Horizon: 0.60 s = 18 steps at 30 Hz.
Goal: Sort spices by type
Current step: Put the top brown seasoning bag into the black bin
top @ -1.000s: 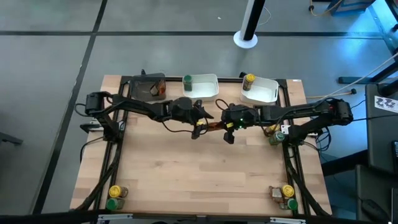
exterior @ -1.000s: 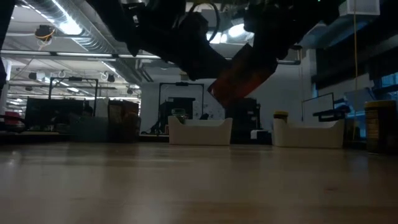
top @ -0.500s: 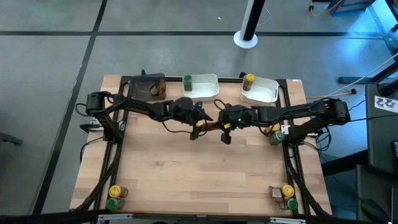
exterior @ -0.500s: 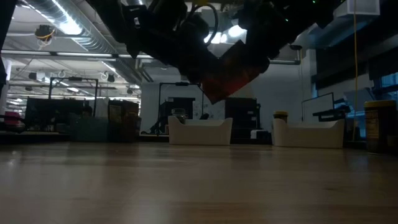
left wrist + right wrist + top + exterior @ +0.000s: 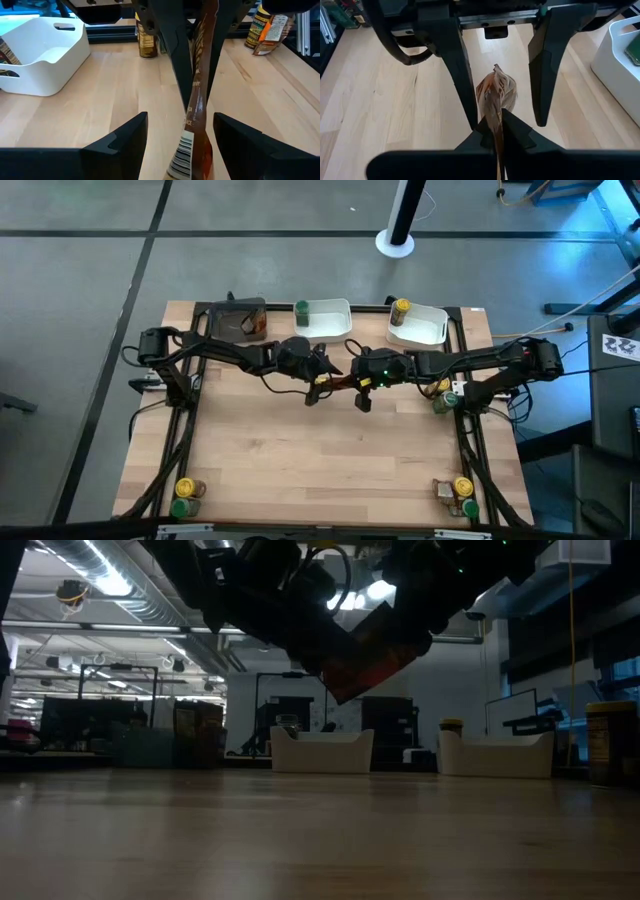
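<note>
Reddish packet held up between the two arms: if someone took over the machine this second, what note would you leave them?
Right gripper: shut on the reddish-brown packet, in the air over the table's middle.
Left gripper: open, fingers either side of the packet, not closed on it.
Seemingly done: green-lidded jar at the middle white tray, yellow-lidded jar at the right white tray.
Left: finish this handover; sort the near-left jars, near-right jars and right-edge jars.

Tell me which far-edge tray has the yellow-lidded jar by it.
The right-end white tray, with the yellow-lidded jar at its corner. The middle white tray has a green-lidded jar; the dark tray is leftmost.
</note>
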Each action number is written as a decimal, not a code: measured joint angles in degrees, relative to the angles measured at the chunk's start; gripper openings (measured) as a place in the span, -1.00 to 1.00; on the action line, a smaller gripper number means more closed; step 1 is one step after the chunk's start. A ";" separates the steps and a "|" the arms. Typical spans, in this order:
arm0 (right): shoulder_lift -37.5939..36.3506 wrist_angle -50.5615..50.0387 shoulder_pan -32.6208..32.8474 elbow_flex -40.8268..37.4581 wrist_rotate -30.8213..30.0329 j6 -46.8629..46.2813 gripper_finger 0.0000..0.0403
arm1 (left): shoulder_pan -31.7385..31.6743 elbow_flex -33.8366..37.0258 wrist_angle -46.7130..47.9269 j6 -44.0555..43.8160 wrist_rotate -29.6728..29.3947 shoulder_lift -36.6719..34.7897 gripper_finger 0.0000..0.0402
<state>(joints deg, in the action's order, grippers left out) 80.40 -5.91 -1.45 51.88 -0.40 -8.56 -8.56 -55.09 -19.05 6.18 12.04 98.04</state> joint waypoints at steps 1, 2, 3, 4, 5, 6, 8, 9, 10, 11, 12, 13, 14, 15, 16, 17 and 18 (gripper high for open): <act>0.00 0.00 0.00 0.00 0.00 0.00 -0.95 | 0.00 0.00 0.07 0.00 0.01 0.00 0.01; 0.00 0.00 0.00 0.00 0.00 0.00 -0.95 | 0.00 0.00 0.18 0.05 0.00 0.00 -0.03; 0.00 0.00 0.00 0.00 0.00 0.00 -0.95 | 0.00 0.00 0.23 0.23 0.00 0.00 -0.07; 0.00 0.01 0.00 0.00 0.00 -0.02 -0.95 | 0.00 0.02 0.26 0.29 0.01 0.00 -0.12; -0.02 0.00 0.00 0.00 0.00 -0.02 -0.95 | 0.00 0.02 0.23 0.30 0.01 0.00 -0.17; -0.02 0.02 0.00 0.00 0.00 -0.02 -0.95 | 0.00 0.02 0.15 0.30 0.01 0.00 -0.22; -0.02 0.02 0.00 0.00 0.00 -0.03 -0.95 | 0.00 0.02 -0.02 0.55 0.01 0.00 -0.32; -0.02 0.02 0.00 0.00 0.00 -0.06 -0.95 | 0.00 0.02 -0.01 1.00 0.01 0.00 -0.37; -0.02 0.00 0.00 0.00 0.00 -0.17 -0.95 | 0.02 0.02 -0.02 1.60 0.01 0.00 -0.42; -0.02 0.00 -0.02 0.00 0.06 -0.22 -0.95 | 0.04 0.02 -0.02 1.80 0.01 0.00 -0.47; -0.02 0.00 -0.02 0.00 0.41 -0.24 -0.95 | 0.03 0.02 -0.02 2.00 0.02 0.00 -0.51; -0.04 0.00 -0.02 0.00 0.79 -0.26 -0.95 | 0.02 0.02 -0.03 2.23 0.04 0.00 -0.56; -0.04 0.02 -0.02 0.00 1.07 -0.28 -0.95 | 0.04 0.02 -0.04 2.57 0.05 0.00 -0.60; -0.04 0.03 -0.03 0.00 1.15 -0.34 -0.95 | 0.04 0.02 -0.12 2.88 0.05 0.00 -0.64; -0.04 0.15 -0.04 -0.01 1.26 -0.97 -0.95 | 0.04 0.02 -0.22 2.91 0.08 0.00 -0.67; -0.05 0.29 -0.04 -0.02 1.36 -2.33 -0.95 | 0.04 0.04 -0.30 2.90 0.12 0.00 -0.71; -0.07 0.39 -0.04 -0.02 1.43 -3.86 -0.95 | 0.04 0.07 -0.36 2.90 0.20 -0.02 -0.74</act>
<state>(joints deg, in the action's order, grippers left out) 80.34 -5.52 -1.50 51.86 1.02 -12.42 -8.51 -55.02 -19.41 9.08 12.25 98.02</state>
